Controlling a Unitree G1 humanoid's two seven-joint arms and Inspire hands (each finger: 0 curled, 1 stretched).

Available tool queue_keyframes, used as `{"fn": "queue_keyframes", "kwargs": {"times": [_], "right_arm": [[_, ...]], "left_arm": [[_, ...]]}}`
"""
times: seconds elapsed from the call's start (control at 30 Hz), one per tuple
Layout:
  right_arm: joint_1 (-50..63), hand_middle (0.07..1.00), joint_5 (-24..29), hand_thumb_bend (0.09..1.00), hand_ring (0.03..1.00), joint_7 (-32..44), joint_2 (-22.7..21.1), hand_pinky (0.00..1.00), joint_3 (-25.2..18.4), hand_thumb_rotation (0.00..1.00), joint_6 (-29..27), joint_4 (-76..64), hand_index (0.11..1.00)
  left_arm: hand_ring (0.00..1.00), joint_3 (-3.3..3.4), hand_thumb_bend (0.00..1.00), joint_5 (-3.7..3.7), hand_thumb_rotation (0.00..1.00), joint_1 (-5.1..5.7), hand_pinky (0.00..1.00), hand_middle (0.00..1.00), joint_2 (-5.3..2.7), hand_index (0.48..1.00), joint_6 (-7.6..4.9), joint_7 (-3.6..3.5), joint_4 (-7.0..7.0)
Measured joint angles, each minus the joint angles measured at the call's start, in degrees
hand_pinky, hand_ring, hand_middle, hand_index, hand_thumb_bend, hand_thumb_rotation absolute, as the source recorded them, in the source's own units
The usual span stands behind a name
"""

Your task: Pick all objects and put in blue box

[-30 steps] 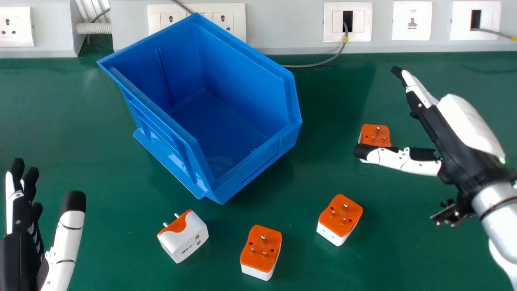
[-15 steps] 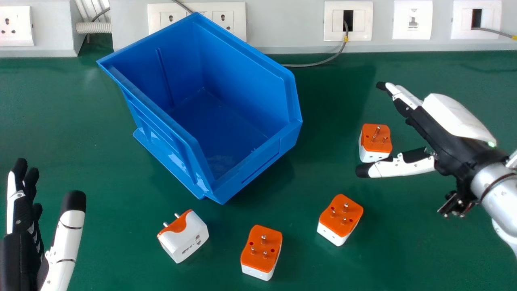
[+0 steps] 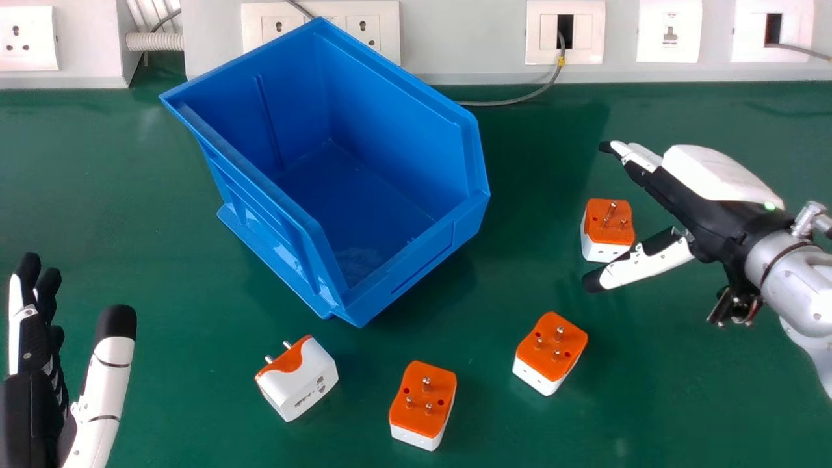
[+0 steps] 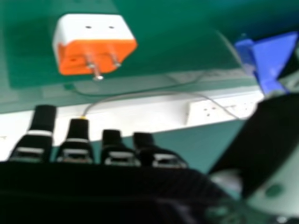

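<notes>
To the right of the blue box [image 3: 403,130], an orange-and-white adapter [image 3: 609,224] sits on the worktop [image 3: 162,364] near the right robot hand [image 3: 715,218], which is open and empty, thumb spread wide. On the box's near side lie a white adapter [image 3: 302,383], a middle adapter [image 3: 422,403] and a right-hand adapter [image 3: 549,351]. Left of the box, the left robot hand [image 3: 29,403] is open, holding nothing.
</notes>
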Motion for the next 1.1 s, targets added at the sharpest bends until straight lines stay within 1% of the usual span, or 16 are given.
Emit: {"fn": "queue_keyframes", "kwargs": {"times": [0.17,0.23,0.33,0.47,0.6,0.8,0.9,1.1], "right_arm": [[-3.7,0.984,-1.4,0.796,0.946,0.5,-0.1,0.86,2.3,0.37,-0.3,4.3,0.964],[-5.9,0.985,-2.3,0.791,0.948,1.1,-0.1,0.87,3.4,0.37,-0.4,6.7,0.965],[-9.1,0.986,-2.9,0.793,0.952,1.4,0.0,0.87,5.0,0.36,-0.7,10.7,0.965],[-12.9,0.987,-4.8,0.799,0.957,1.4,0.3,0.88,7.4,0.36,-0.7,15.1,0.966],[-16.1,0.992,-6.5,0.807,0.97,1.5,1.4,0.89,10.0,0.38,-0.2,19.7,0.97],[-19.8,0.995,-7.3,0.802,0.978,1.7,2.9,0.91,12.7,0.38,0.1,26.3,0.975],[-21.1,0.997,-7.4,0.785,0.983,1.9,3.6,0.92,13.6,0.36,0.4,28.6,0.978],[-22.6,0.998,-7.5,0.782,0.986,1.8,4.2,0.92,15.2,0.36,0.5,30.8,0.98]], "left_arm": [[1.0,-0.01,0.64,-0.06,0.84,0.06,1.0,0.98,0.04,0.992,-0.01,-0.19,-0.1],[1.0,0.01,0.63,-0.04,0.84,0.01,1.0,0.98,0.07,0.984,-0.04,-0.35,-0.11],[1.0,0.08,0.63,0.02,0.84,0.0,1.0,0.98,0.12,0.969,-0.03,-0.41,-0.11],[1.0,0.29,0.62,0.43,0.84,0.1,1.0,0.98,0.12,0.96,0.05,-0.39,-0.13],[1.0,0.35,0.63,0.41,0.85,0.3,1.0,0.98,0.07,0.967,0.19,-0.44,-0.27],[1.0,0.33,0.64,0.32,0.85,0.81,1.0,0.98,-0.05,0.975,0.25,-0.54,-1.03],[1.0,0.33,0.64,-0.05,0.85,1.1,1.0,0.98,-0.09,0.978,0.2,-0.68,-1.03],[1.0,0.34,0.64,-0.05,0.85,1.14,1.0,0.98,-0.2,0.98,0.16,-0.76,-1.03]]}}
